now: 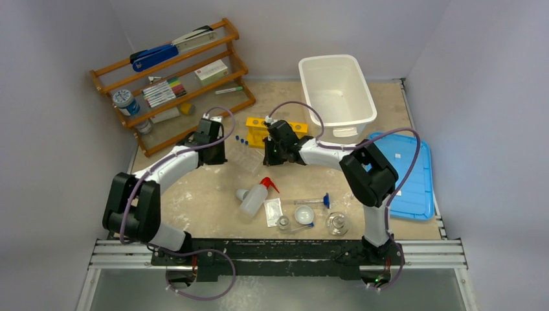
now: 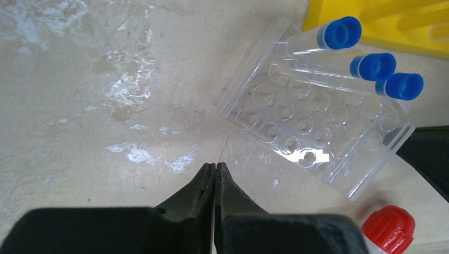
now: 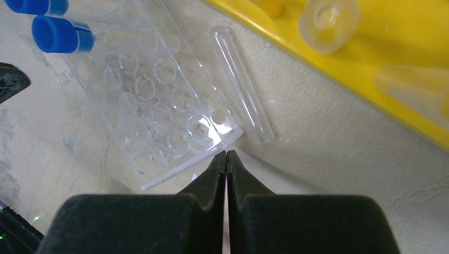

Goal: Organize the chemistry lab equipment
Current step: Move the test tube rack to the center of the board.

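a: we see our left gripper (image 2: 215,167) and right gripper (image 3: 226,155) with jaws pressed together, pinching nothing.
b: just ahead of both lies the clear tube tray (image 2: 317,135), three blue-capped tubes (image 2: 373,67) at its end by the yellow rack (image 2: 370,32).
a: any writing?
b: print on the shelf box (image 1: 211,71) is too small for us.

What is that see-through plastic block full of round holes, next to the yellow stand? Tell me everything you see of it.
The clear tube tray is a rectangular block of transparent plastic with rows of round holes. It rests flat on the beige table, set askew, just beside the yellow rack. Three blue-capped tubes sit in holes at the end nearest that rack; the other holes look empty. A loose uncapped tube lies along one side. Nothing grips the tray.
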